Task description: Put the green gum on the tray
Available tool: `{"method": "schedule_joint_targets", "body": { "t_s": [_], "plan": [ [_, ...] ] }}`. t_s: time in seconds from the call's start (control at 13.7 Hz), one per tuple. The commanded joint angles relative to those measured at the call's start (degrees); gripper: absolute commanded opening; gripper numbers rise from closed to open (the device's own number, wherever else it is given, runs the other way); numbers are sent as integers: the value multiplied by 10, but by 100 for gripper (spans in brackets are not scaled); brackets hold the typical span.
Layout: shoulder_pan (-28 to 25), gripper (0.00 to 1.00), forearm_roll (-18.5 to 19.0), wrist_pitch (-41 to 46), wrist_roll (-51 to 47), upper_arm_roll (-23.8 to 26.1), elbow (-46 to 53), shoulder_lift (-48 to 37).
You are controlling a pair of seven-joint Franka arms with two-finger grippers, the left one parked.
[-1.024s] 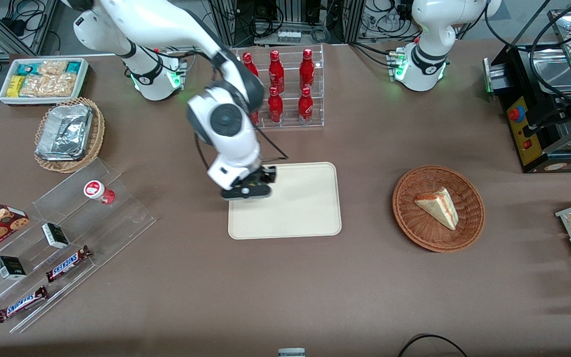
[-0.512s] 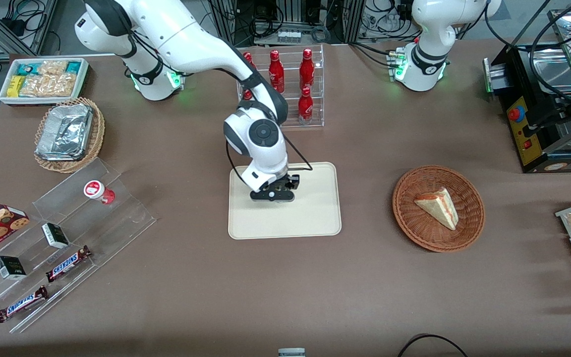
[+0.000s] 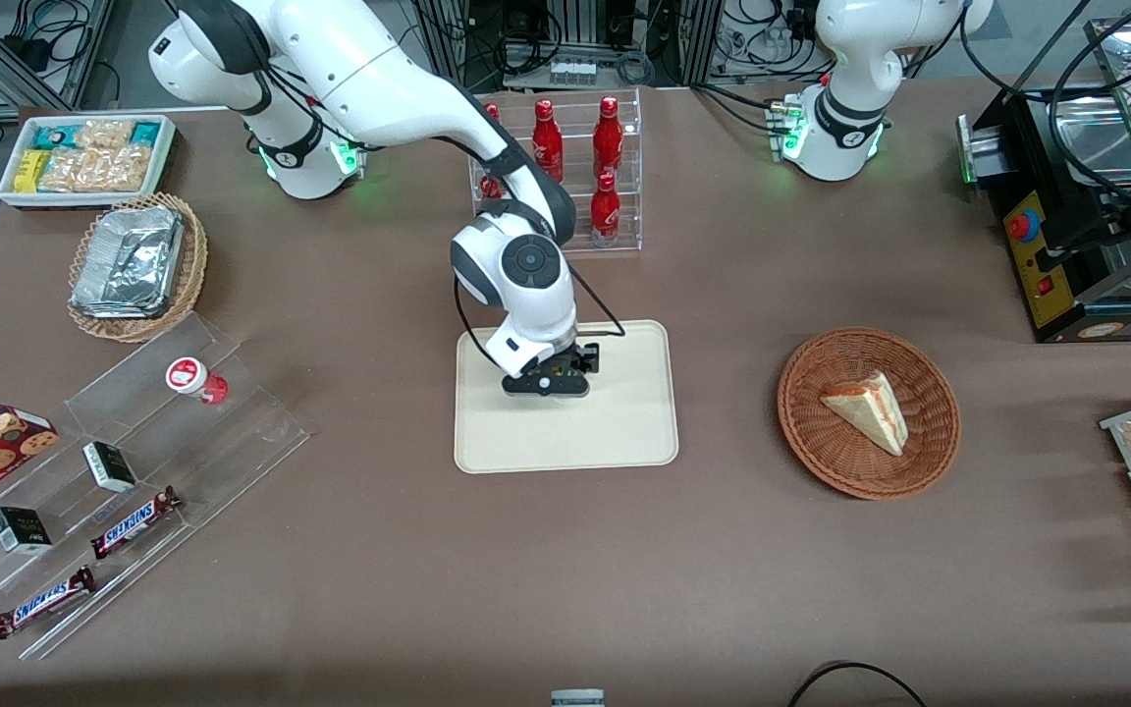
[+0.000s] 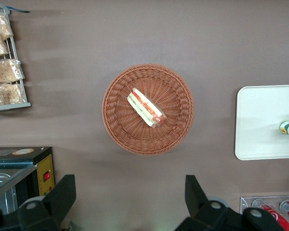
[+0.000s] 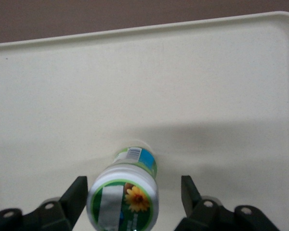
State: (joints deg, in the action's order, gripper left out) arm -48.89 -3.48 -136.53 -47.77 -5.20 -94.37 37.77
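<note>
Brown tabletop is what everything is laid out on, with the cream tray parked at its middle. Compared with half a second back, the right arm is seen to have barely shifted, just a touch toward the tray's centre, and a second back it was only at the tray's edge toward the working arm's end, so the carry looks pretty much done and the drop-off is judged to be in progress.

From the front, the gripper is seen low over the tray, but the green gum is hidden under the wrist there. That gets sorted by the right wrist view: the green gum is shown standing on the tray, between the fingers, which are spread wider than the bottle with a clear gap on one side, so it looks let go. The gripper is not holding it, by the look of it. A tiny sliver of the bottle is also caught on the tray by the left wrist view.

Only a retreat upward seems to be left.
</note>
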Motion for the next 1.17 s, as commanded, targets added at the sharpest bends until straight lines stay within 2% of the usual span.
{"method": "schedule_joint_targets", "body": {
  "t_s": [0.0, 0.29, 0.66, 1.1],
  "plan": [
    [11, 100, -1, 7, 6, -5, 9, -12],
    [62, 100, -2, 120, 78, -4, -16, -115],
    [154, 100, -9, 176, 196, -3, -134, -295],
    [273, 100, -2, 373, 275, -4, -122, -407]
  ]
}}
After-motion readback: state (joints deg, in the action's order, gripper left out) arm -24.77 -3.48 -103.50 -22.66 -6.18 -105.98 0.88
